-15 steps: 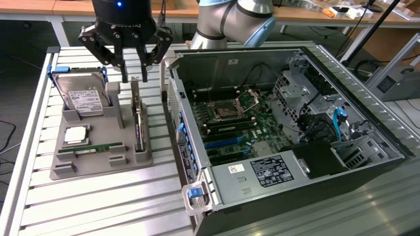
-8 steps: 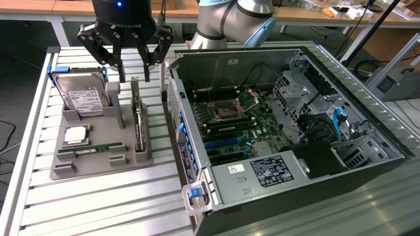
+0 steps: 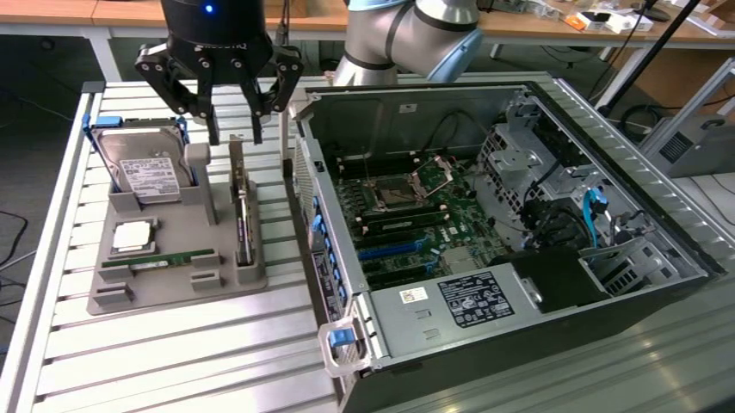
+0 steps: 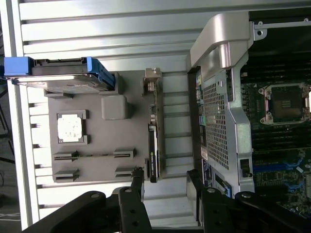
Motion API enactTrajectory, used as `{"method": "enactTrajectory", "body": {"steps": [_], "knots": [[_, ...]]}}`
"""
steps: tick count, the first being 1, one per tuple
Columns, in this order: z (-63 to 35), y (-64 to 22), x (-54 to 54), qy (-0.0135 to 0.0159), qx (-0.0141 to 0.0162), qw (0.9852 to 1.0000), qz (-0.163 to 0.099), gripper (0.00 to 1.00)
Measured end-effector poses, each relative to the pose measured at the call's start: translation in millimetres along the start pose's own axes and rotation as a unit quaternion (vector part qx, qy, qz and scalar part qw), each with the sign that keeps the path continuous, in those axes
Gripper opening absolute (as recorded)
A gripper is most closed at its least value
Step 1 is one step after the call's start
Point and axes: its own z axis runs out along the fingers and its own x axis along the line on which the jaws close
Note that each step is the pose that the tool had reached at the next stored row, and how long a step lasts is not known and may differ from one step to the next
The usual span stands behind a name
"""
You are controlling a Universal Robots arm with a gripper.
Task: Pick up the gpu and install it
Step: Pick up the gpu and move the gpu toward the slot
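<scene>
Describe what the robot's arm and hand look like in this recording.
The black two-fingered hand has a rounded body with faint lettering and a small blue light near its top. Its fingers are jointed black linkages with round pivot pins. The silver-grey rounded arm carries a pale blue cap on its joint.

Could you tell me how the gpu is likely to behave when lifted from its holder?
Probably stiff: the gpu is a thin flat board. Standing on edge in the grey holder, it may tip if pushed sideways. Likely light for its length, but fragile.
</scene>
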Motion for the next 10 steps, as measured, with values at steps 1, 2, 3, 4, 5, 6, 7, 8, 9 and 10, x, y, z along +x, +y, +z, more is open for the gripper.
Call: {"method": "enactTrajectory", "body": {"steps": [1,2,3,4,5,6,7,8,9,10], "knots": [[0.3,-0.1,0.1,0.0,0.0,1.0,0.0,0.48],[0.5,-0.1,0.1,0.0,0.0,1.0,0.0,0.48],[0.6,-0.1,0.1,0.0,0.0,1.0,0.0,0.48],[1.0,-0.2,0.2,0.0,0.0,1.0,0.0,0.48],[1.2,-0.2,0.2,0.0,0.0,1.0,0.0,0.48],[1.4,-0.2,0.2,0.0,0.0,1.0,0.0,0.48],[1.7,-0.3,0.3,0.0,0.0,1.0,0.0,0.48],[2.0,-0.4,0.4,0.0,0.0,1.0,0.0,0.48],[2.2,-0.4,0.4,0.0,0.0,1.0,0.0,0.48],[2.4,-0.5,0.4,0.0,0.0,1.0,0.0,0.48]]}}
